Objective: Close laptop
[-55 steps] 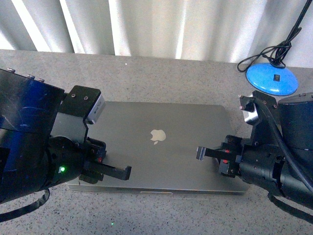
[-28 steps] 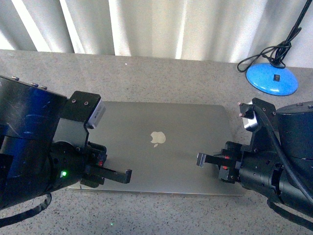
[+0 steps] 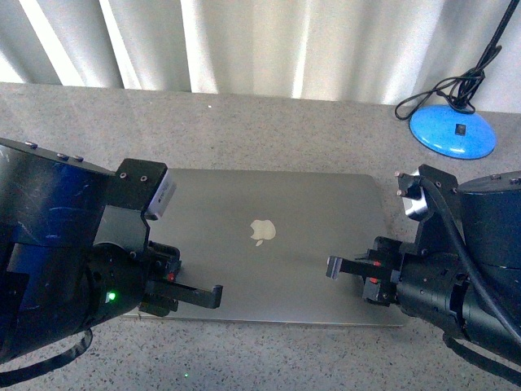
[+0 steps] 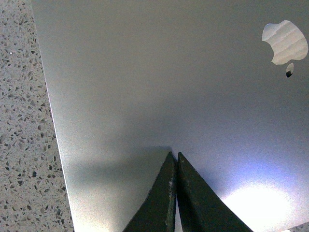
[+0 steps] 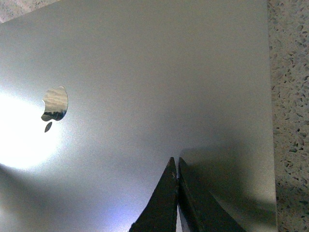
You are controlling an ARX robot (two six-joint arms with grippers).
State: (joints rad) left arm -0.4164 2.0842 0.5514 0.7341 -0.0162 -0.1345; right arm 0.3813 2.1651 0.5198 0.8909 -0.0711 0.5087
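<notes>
1. Table [image 3: 285,130]: grey speckled stone, running back to a pale curtain.
2. Laptop [image 3: 244,269]: closed, lying flat at the near middle, logo up.
3. Blue disc [image 3: 453,130]: far right corner, well apart from the laptop.
4. Black cable [image 3: 464,88]: looped just behind the disc.

Laptop [image 3: 277,269] near-left corner hidden behind left arm [image 3: 49,244]; blue base [image 3: 453,130] pole cut off.

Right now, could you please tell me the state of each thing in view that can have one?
laptop: closed, lid flat, logo facing up.
left claw: shut, empty, tips over the lid near its left edge.
right claw: shut, empty, tips over the lid's right part.
blue base: standing flat, black cable attached.
curtain: drawn shut.
</notes>
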